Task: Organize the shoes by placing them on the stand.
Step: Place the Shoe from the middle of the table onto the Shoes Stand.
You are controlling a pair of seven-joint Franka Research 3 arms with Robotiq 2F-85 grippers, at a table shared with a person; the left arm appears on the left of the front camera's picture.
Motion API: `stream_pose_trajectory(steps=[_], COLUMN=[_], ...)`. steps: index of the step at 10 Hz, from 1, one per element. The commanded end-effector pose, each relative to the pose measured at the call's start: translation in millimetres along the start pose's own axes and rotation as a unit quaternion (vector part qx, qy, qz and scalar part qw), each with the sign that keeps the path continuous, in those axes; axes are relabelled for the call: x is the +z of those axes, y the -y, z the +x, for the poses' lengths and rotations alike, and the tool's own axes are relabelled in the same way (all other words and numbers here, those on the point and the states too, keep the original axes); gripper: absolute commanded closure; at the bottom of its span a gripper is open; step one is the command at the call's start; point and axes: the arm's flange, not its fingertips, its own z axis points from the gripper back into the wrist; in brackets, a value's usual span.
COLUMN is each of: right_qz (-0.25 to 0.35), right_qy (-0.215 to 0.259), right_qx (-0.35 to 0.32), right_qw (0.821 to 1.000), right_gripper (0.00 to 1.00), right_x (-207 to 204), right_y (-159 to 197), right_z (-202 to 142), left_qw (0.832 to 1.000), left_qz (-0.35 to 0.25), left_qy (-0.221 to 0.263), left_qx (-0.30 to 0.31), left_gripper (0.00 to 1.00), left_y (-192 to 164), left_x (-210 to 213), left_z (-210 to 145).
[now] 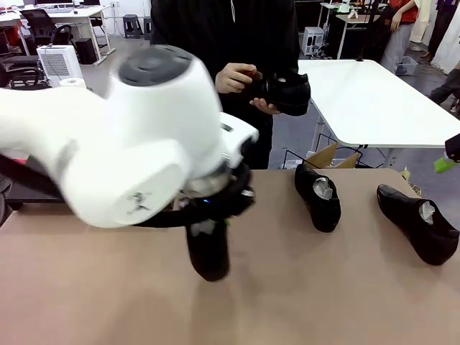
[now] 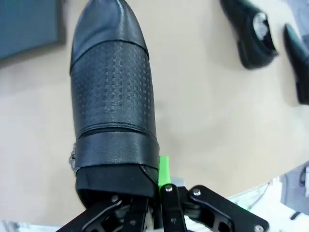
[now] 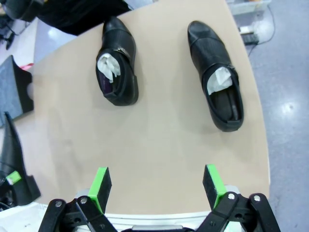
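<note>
Okay so your left gripper (image 2: pixel 157 186) is clamped on the heel rim of the held shoe (image 2: pixel 111 87), toe dangling over the table (image 2: pixel 217 121). The stand (image 2: pixel 29 24) is probably that dark slab at 10 o'clock, so land the sole flat there before letting go. Right gripper (image 3: pixel 157 186) sits wide apart, a loose shoe (image 3: pixel 118 63) at 11 and a second shoe (image 3: pixel 217 77) at 1 o'clock

Front view faces across the table (image 1: pixel 86 302); both wrist views look down, sharing two shoes (image 3: pixel 117 63) (image 3: pixel 217 77).

Middle shoe (image 1: pixel 318 196) left of right shoe (image 1: pixel 419 221) — both on table (image 1: pixel 86 295).
</note>
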Motion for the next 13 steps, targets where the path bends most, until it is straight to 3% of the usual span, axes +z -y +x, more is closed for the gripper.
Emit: stream_pose_trajectory(steps=[1, 2, 3, 5, 6, 8, 9, 13], right_qz=[0.008, 0.008, 0.008, 0.008, 0.008, 0.008, 0.008, 0.008], right_qy=[-0.001, -0.001, -0.001, -0.001, -0.001, -0.001, -0.001, -0.001], right_qx=[0.003, 0.003, 0.003, 0.003, 0.003, 0.003, 0.003, 0.003], right_qw=[1.0, 1.0, 1.0, 1.0, 1.0, 1.0, 1.0, 1.0], right_gripper=[0.0, 0.0, 0.0, 0.0, 0.0, 0.0, 0.0, 0.0], right_x=[0.4, 0.4, 0.4, 0.4, 0.4, 0.4, 0.4, 0.4], right_y=[-0.7, -0.7, -0.7, -0.7, -0.7, -0.7, -0.7, -0.7], right_z=[-0.1, -0.1, -0.1, -0.1, -0.1, -0.1, -0.1, -0.1], left_qw=[0.997, 0.995, 1.0, 1.0, 0.998, 0.976, 0.965, 0.958], left_qz=[-0.001, 0.009, 0.004, 0.004, 0.014, 0.057, 0.092, 0.109], left_qy=[0.072, 0.102, 0.03, 0.03, 0.053, 0.21, 0.246, 0.261], left_qx=[-0.012, -0.015, -0.002, -0.002, -0.006, 0.012, 0.004, -0.053], left_gripper=[1.0, 1.0, 1.0, 1.0, 1.0, 1.0, 1.0, 1.0], left_y=[-56.5, -77.4, -30.3, -30.3, -55.7, -107.8, -127.6, -167.2], left_x=[20.1, 29.0, 12.3, 12.3, 18.0, 26.2, 22.7, -25.3], left_z=[13.9, 15.0, 12.6, 12.6, 14.2, 60.3, 84.1, 153.1])
